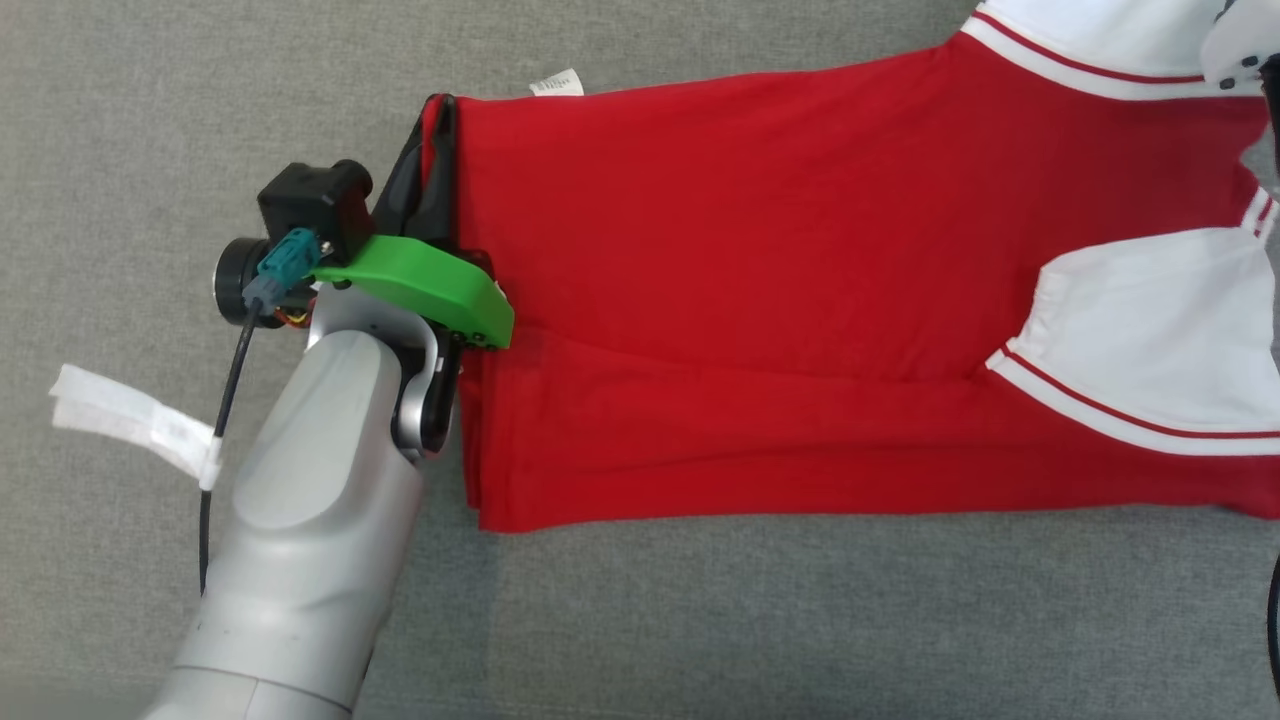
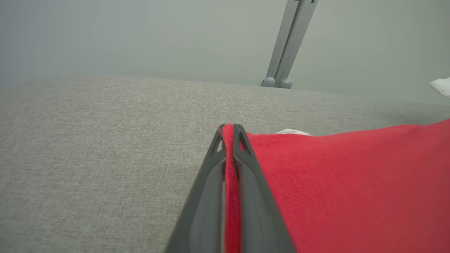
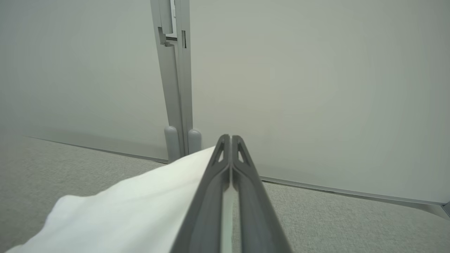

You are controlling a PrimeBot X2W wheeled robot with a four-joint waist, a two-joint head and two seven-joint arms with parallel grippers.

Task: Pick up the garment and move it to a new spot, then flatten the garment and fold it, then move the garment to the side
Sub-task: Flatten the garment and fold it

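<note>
Garment: red knit [image 1: 750,250] with white sleeves edged by a thin red stripe; it lies spread lengthwise on the grey woven surface [image 1: 150,120].
Garment, position: it runs away from the left end effector [image 1: 437,100] toward the far right of the head view, hem end at the fingers.
Folds: a long crease runs along the body just beyond the left end effector's green guard [image 1: 430,285]; the lower panel overlaps the upper one.
Sleeve: one white sleeve [image 1: 1150,320] lies folded over the red body, well away from the left end effector.
Label: a small white label [image 1: 557,83] sticks out of the garment's top edge, just beside the left fingertips.
Left end effector: closed on the garment's hem; in its wrist view [image 2: 228,125] a strip of red cloth is pinched between the two dark fingers, and the rest of the cloth [image 2: 351,193] spreads to their right.
Right end effector: fingers pressed together [image 3: 230,136]; white cloth [image 3: 123,211] rises along the left finger up to its tip and a pale sliver shows between the fingers, so it looks clamped on the cloth.
Cable: a black cable [image 1: 225,400] with a white strap [image 1: 120,415] hangs off the left wrist.
Background: a grey post [image 3: 175,88] stands against a pale wall beyond the right fingertips.
</note>
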